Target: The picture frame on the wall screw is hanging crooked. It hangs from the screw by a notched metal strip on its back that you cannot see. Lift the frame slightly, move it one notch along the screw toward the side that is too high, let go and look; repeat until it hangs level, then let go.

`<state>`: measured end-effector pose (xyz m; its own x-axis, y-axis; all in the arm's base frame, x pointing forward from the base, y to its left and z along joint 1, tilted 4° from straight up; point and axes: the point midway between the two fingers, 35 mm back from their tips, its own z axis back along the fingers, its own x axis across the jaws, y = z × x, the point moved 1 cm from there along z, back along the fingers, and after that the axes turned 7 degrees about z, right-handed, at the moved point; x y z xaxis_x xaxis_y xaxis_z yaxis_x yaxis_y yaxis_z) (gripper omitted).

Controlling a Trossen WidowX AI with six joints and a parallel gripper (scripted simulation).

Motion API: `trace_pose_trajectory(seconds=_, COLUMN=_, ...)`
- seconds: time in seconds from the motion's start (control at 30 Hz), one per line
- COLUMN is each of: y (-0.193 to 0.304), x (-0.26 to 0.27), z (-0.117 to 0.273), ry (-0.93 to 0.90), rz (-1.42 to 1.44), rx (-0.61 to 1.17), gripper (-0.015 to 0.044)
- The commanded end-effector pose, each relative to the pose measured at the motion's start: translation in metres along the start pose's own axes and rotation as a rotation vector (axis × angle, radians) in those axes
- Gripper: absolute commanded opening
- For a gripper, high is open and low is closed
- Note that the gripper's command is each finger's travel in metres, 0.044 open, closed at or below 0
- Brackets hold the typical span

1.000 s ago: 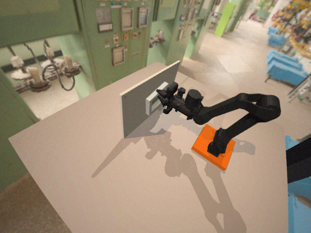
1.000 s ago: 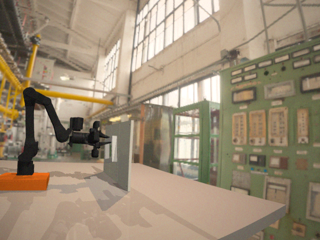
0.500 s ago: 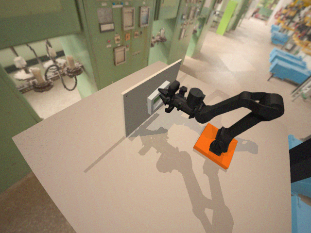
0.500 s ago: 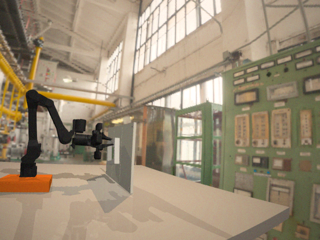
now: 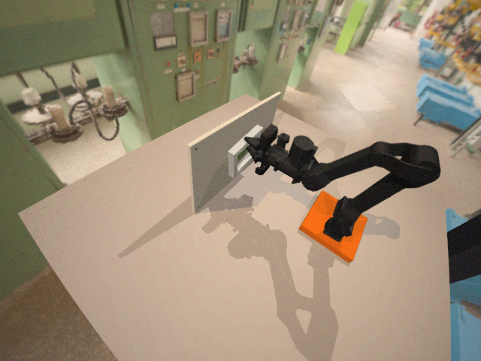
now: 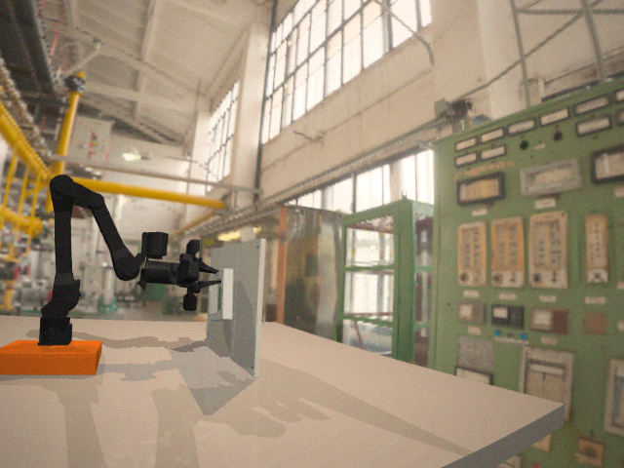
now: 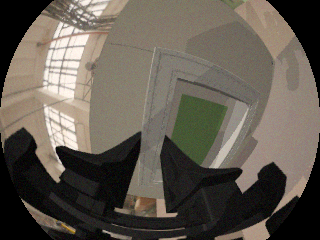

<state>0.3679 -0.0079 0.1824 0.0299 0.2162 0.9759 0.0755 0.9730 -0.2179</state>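
Observation:
The light grey picture frame, with a green picture, is against the upright grey panel. In the top view its top edge looks somewhat steeper than the panel's top edge, its far end higher; the exact tilt is hard to judge. My gripper is shut on the frame's top bar, one finger above it and one below, inside the opening. The screw and the notched strip are hidden behind the frame.
The panel stands on the pale table. The arm's orange base is on the table in front of the panel. Shadows of the arm and panel fall across the table top. Green cabinets are in the background.

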Motion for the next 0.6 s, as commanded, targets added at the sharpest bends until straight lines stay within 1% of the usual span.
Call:
trace_pose_trajectory(seconds=0.0, y=-0.0006, x=0.0052, z=0.0000, ry=-0.015, rz=-0.004, rx=-0.001, gripper=0.0000)
trace_pose_trajectory(seconds=0.57, y=-0.0009, x=0.0072, z=0.0001, ry=-0.015, rz=-0.004, rx=-0.001, gripper=0.0000)
